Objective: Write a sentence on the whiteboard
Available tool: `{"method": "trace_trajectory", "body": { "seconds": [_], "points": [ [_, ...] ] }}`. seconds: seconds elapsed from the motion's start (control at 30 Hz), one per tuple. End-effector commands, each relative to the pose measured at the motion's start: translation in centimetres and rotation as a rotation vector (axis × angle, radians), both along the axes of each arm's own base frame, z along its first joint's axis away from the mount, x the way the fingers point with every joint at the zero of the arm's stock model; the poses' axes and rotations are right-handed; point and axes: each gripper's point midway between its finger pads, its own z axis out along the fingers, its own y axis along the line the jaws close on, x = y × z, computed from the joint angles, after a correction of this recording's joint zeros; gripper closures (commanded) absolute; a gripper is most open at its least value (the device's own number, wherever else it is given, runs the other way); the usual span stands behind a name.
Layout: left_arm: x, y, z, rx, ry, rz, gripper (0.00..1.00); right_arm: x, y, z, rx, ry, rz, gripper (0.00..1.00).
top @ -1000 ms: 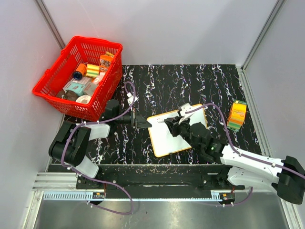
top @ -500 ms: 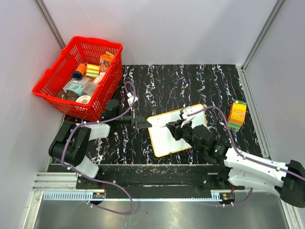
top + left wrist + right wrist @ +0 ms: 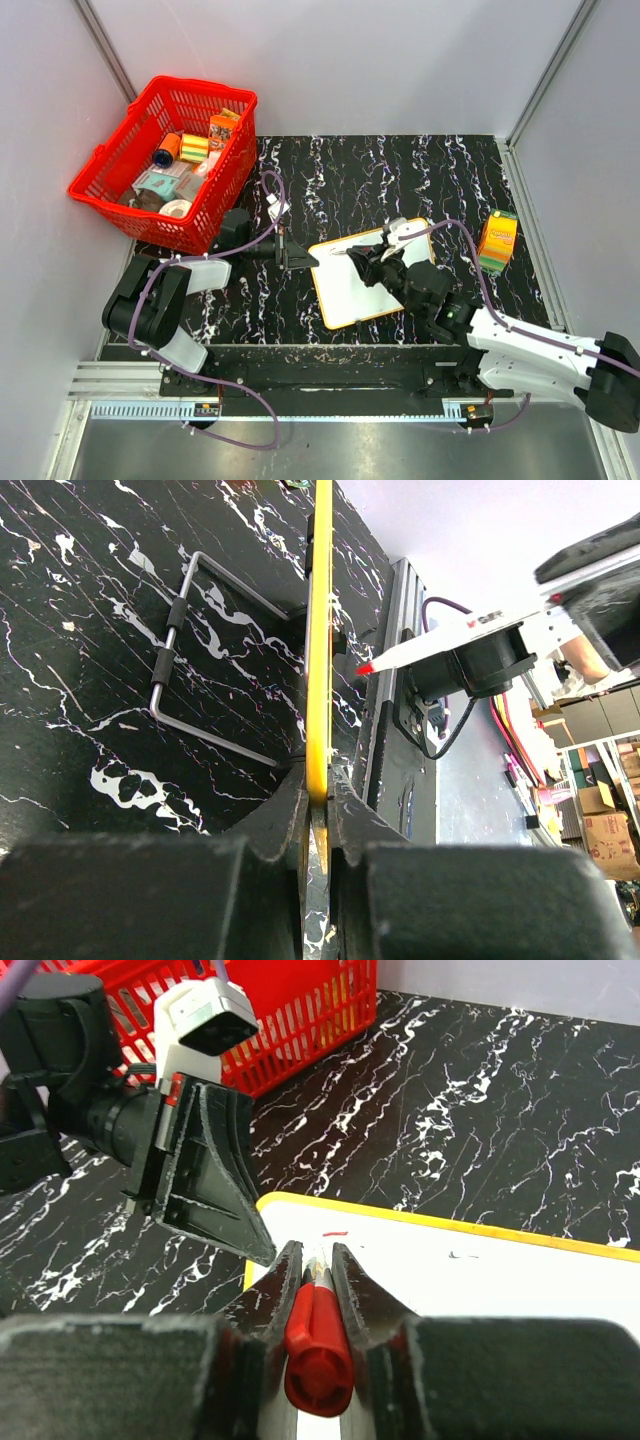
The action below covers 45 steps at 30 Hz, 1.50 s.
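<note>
Pinching whiteboard (image 3: 350, 295) edge: left gripper (image 3: 318, 790) | right gripper (image 3: 316, 1260): clamps red marker (image 3: 318, 1345) | whiteboard: white, yellow-rimmed, red dash (image 3: 335, 1232)

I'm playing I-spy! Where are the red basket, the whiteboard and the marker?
red basket (image 3: 228, 185): top view, its right mesh wall.
whiteboard (image 3: 348, 290): top view, bare white surface.
marker (image 3: 430, 645): left wrist view, its white barrel.
</note>
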Motion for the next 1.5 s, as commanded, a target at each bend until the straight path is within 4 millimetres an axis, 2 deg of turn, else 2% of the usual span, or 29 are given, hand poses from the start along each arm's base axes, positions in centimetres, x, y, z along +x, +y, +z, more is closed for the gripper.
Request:
{"method": "trace_trajectory", "body": {
  "seconds": [0.0,0.43,0.7,0.83,1.47],
  "points": [
    [-0.1,-0.3,0.4,-0.011,-0.122,-0.037,1.00,1.2,0.3,3.1,0.057,-0.062,-0.053,1.00],
    [-0.3,-0.4,0.3,-0.011,-0.121,-0.041,1.00,1.4,0.4,3.9,0.083,-0.084,-0.058,1.00],
    [-0.4,-0.4,0.3,-0.010,-0.118,-0.043,1.00,1.8,1.1,2.4,0.057,-0.056,-0.056,1.00],
    [-0.4,-0.4,0.3,-0.010,-0.121,-0.045,1.00,1.8,1.0,1.3,0.041,-0.036,-0.062,1.00],
    [-0.4,-0.4,0.2,-0.005,-0.120,-0.042,1.00,0.7,-0.1,-1.2,0.000,0.027,-0.047,1.00]
  ]
}}
